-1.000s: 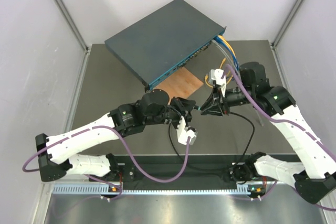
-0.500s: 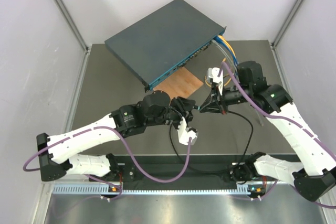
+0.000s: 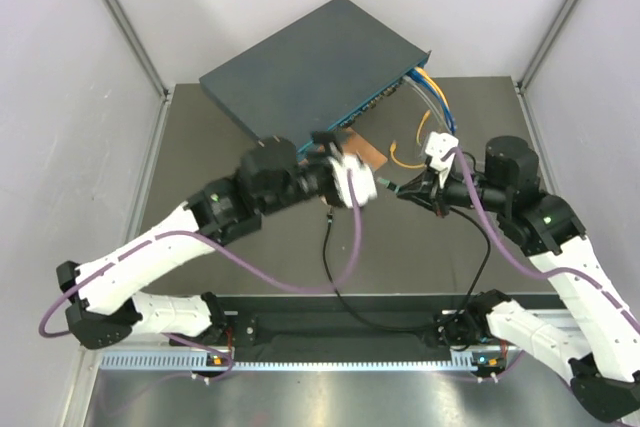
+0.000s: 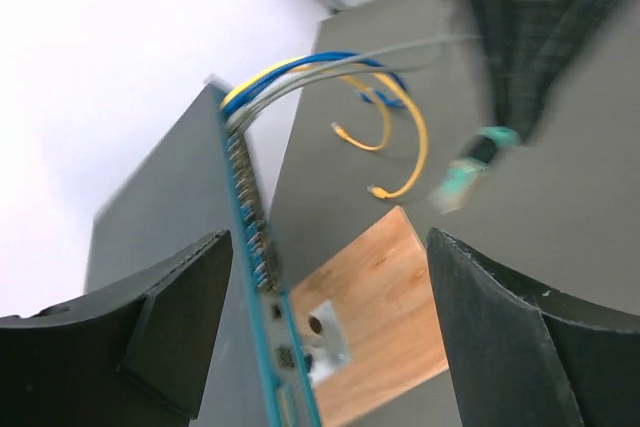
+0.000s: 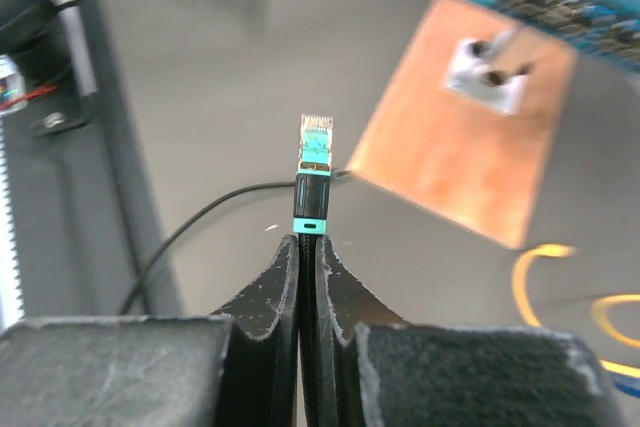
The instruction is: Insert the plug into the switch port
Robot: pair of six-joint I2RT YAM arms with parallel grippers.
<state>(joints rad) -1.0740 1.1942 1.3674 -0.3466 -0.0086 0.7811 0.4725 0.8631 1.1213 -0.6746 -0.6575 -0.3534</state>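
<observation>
On the left of my top view, the left arm reaches across the desk (image 3: 200, 167) toward the middle. In its wrist view the left fingers (image 4: 170, 327) stand wide apart and hold nothing. Between them I see the front of the switch (image 3: 310, 72), which sits at the far side of the desk, turned at an angle. Its teal face carries a row of small dark ports (image 4: 248, 209). This view is blurred, so I cannot tell the single ports well.

Just in front of that face lies the brown board (image 4: 385, 317) with a small silver block (image 4: 325, 332) on it. In the top view the left arm covers part of the board.

To the right of the board is the plug (image 5: 314, 162), which has a clear tip and a black and teal boot. It is in no port and stays apart from the teal face, beside the near right corner of the board. Its tip points toward the left arm. The right fingers (image 5: 275, 287) are pressed together on the back end of the plug, where the black cable (image 5: 190, 227) leaves it. This cable runs down over the desk toward the near edge.

Further right, yellow cables (image 3: 405, 152) curl on the desk. Blue cables (image 3: 430, 87) go into the right end of the switch.
</observation>
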